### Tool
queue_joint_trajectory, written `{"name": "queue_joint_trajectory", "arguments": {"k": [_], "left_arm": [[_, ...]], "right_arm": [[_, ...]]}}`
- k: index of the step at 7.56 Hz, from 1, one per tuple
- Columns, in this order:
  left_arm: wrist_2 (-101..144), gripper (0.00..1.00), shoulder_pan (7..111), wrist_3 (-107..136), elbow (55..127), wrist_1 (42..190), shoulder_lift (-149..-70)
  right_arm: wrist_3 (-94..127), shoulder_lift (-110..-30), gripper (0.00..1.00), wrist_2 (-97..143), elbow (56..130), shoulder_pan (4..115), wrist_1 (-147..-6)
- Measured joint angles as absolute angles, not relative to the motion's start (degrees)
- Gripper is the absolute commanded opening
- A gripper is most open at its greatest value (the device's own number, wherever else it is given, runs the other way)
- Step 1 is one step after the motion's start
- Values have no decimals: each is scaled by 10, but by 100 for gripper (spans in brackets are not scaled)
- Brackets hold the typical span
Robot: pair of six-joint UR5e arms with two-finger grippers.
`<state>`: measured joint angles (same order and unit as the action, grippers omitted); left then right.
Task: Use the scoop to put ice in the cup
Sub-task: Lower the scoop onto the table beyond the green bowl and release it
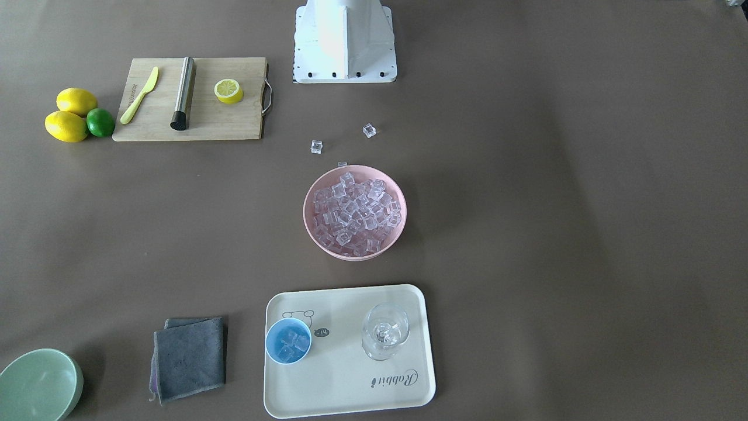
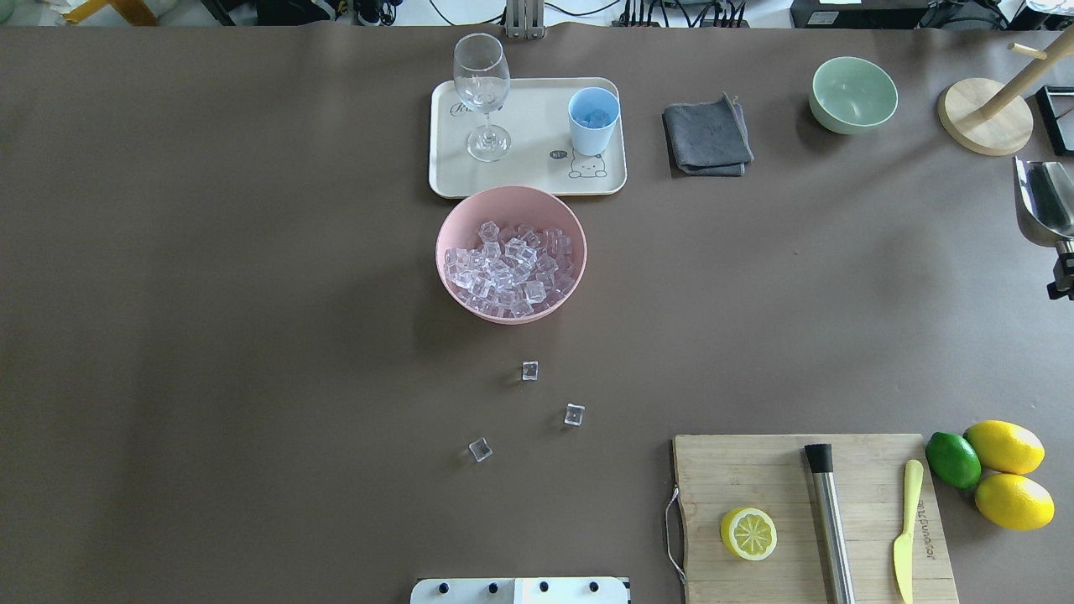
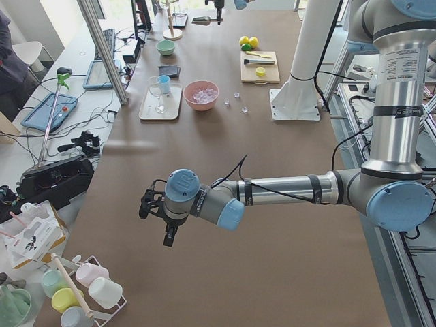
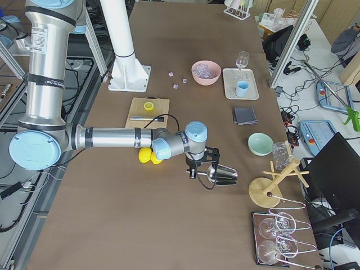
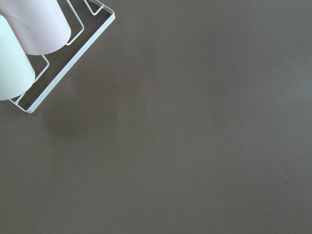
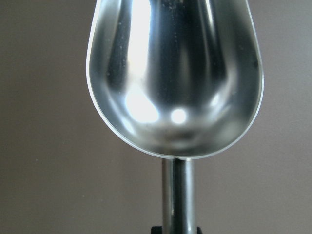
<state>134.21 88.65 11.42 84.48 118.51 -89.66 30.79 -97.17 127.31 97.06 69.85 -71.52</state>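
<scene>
My right gripper (image 2: 1064, 267) is shut on the handle of the steel scoop (image 2: 1045, 200) at the table's far right edge; its trough (image 6: 175, 78) is empty and held above the table (image 4: 222, 175). The ice (image 2: 508, 267) fills a pink bowl (image 2: 470, 214) at the table's middle. Three loose cubes (image 2: 574, 414) lie on the table nearer the robot's base. The light-blue cup (image 2: 593, 122) stands on a cream tray (image 2: 537, 172) and holds a few cubes (image 1: 290, 342). My left gripper (image 3: 151, 208) hangs over bare table far to the left; it is open.
A clear stemmed glass (image 2: 482, 92) shares the tray. A grey cloth (image 2: 707, 134), green bowl (image 2: 852, 94) and wooden stand (image 2: 986, 117) are at the far right. A cutting board (image 2: 805, 520) holds a lemon half, steel rod and knife. A wire rack (image 5: 63, 58) with cups sits by my left gripper.
</scene>
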Motion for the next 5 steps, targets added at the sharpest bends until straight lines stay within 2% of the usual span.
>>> {"name": "queue_joint_trajectory", "arguments": {"k": [2,4,5], "left_arm": [[1342,99,886,114,843,1185,-898],[1342,99,886,114,843,1185,-899],[1342,99,886,114,843,1185,-899]], "right_arm": [[359,-954,0,1276,984,653,-714],[374,-928,32,1275,973,620,-715],[373,-919,33,1276,968,613,-714]]}}
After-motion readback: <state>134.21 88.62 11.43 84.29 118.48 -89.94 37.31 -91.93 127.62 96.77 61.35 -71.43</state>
